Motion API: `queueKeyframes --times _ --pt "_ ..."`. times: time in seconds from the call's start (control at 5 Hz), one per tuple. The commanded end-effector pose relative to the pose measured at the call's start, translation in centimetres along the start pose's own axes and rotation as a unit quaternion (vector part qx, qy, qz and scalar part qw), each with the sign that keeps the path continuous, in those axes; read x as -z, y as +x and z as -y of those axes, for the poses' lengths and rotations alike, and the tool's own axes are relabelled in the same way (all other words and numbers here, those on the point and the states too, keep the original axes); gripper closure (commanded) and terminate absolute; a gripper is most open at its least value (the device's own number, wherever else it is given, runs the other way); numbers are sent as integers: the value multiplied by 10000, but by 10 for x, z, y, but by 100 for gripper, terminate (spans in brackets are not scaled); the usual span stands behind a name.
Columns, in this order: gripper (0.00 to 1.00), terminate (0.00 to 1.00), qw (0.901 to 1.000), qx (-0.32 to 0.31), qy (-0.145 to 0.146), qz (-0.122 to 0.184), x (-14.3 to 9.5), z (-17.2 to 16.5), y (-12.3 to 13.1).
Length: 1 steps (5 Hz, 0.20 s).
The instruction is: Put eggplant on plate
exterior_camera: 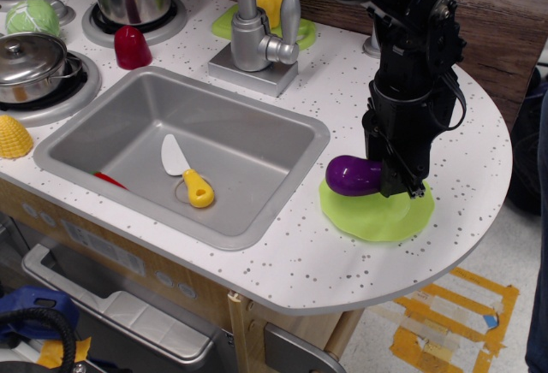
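Speckled white counter (445, 125) with inset sink (128, 133). The eggplant (351, 175), clamped in the claw (396, 186), sits over the left edge of the plate (381, 215). A knife (187, 172) lies in the sink; the faucet (255, 35) stands behind.

The plate (378, 210) lies on the tabletop (467, 138) right of the sink (137, 138), with the eggplant (352, 175) over its left part, held at the tool (401, 178). A knife (187, 171) lies in the sink, and the faucet (253, 35) stands behind it.
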State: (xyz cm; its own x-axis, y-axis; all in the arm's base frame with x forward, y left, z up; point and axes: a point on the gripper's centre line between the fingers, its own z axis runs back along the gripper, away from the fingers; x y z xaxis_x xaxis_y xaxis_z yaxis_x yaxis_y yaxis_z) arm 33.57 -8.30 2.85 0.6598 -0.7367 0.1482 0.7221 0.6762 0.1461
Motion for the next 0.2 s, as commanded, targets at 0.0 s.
queueKeyframes --times 0.0 --pt "0 100 9994 60 179 289 -11 -2 13"
